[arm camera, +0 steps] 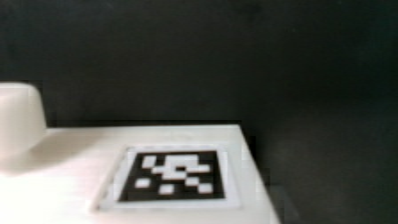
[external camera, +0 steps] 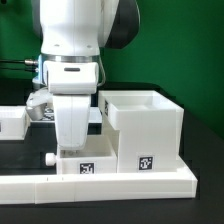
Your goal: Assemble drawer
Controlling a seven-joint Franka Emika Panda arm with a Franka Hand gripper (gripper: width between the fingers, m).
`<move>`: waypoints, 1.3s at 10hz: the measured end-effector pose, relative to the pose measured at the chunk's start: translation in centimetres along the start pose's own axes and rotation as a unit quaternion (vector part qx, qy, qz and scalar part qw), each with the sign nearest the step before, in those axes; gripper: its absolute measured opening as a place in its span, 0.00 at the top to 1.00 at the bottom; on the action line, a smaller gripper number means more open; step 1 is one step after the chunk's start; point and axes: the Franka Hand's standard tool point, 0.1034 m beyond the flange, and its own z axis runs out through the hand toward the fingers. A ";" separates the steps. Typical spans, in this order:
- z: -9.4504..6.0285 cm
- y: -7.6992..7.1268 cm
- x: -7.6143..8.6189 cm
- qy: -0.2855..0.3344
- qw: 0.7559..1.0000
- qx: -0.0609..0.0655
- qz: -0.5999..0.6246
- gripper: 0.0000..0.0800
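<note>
The big white box shell [external camera: 147,122] stands open-topped at the exterior view's right, with a marker tag [external camera: 146,162] on its front. The smaller tray [external camera: 85,166], with a side knob [external camera: 48,158] and a tag on its front, sits right beside the shell, on its left. My gripper [external camera: 75,147] hangs straight down over the tray, its white hand reaching the tray's top edge. The fingertips are hidden there. The wrist view shows a white tagged surface [arm camera: 178,180] close below and a white rounded part [arm camera: 16,120]. No fingers show in it.
The low white rail [external camera: 110,185] runs along the table's front edge, just in front of the tray and shell. Another low white part [external camera: 12,122] sits at the exterior view's far left. Dark cables [external camera: 40,108] run from the arm's wrist out to the left. The table [arm camera: 267,70] is black.
</note>
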 end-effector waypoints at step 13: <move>0.0 -0.1 -0.5 -0.020 0.999 0.022 -0.031 0.95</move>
